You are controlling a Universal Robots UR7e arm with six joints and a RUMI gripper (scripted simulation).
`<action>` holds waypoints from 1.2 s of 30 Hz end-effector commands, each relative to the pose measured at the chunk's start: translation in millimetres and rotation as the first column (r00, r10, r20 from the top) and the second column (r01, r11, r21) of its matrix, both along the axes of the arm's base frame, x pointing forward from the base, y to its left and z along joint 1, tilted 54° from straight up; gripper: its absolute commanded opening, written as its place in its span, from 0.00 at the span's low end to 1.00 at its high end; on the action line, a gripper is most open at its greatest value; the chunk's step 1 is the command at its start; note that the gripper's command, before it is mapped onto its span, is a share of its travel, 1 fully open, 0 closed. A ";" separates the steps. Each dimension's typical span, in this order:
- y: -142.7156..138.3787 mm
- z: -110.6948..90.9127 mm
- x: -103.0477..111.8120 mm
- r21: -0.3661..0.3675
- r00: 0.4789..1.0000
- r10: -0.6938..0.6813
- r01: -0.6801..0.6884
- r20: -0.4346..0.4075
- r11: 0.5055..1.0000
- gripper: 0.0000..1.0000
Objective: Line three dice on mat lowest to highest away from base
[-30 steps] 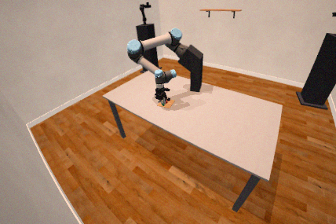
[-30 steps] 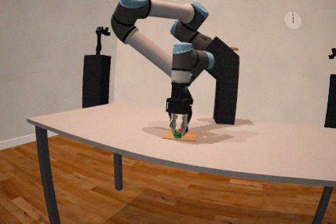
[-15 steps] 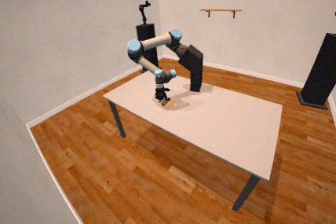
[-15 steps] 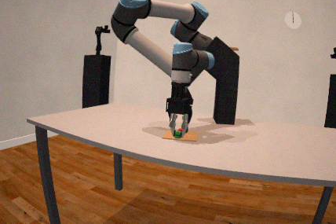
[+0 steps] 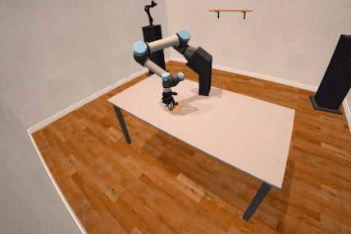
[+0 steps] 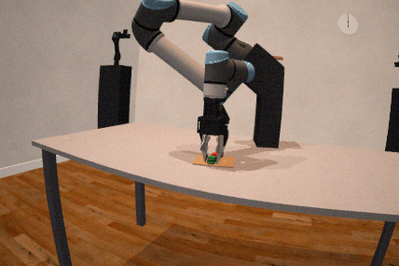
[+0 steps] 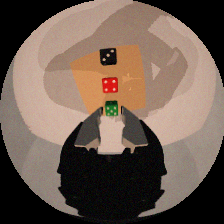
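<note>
In the wrist view three dice stand in a row on the tan mat: a black die (image 7: 108,56) farthest, a red die (image 7: 110,85) in the middle, and a green die (image 7: 112,109) at the mat's near edge. All three sit flat. My gripper (image 7: 111,106) points straight down with its fingers on either side of the green die, a little wider than it, with small gaps on both sides. In the exterior view the gripper (image 6: 213,154) stands just over the mat (image 6: 215,165), with the green die (image 6: 212,159) between its tips.
The arm's dark base block (image 5: 202,72) stands on the table behind the mat. The table's left edge (image 5: 123,107) is a short way from the mat. Black pedestals (image 5: 334,76) stand on the floor, well away from the table.
</note>
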State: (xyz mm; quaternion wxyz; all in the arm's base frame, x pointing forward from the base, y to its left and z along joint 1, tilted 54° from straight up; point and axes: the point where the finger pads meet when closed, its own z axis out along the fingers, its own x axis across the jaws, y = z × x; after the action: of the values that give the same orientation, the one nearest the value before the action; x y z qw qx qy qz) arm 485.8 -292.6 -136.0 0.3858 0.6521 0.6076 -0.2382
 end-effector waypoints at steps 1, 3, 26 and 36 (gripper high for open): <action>2.9 2.2 -0.1 0.000 1.000 0.001 -0.001 0.001 1.000 0.24; 6.8 5.1 -0.9 0.000 1.000 0.001 -0.001 0.001 1.000 0.24; 70.9 52.7 -13.8 0.000 1.000 0.001 -0.001 0.001 1.000 0.24; 71.4 53.1 -13.9 0.000 1.000 0.001 -0.001 0.001 1.000 1.00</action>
State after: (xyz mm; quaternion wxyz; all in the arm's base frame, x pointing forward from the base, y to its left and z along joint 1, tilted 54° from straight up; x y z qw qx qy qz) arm 471.7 -221.6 -83.3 0.3859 0.6520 0.6076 -0.2382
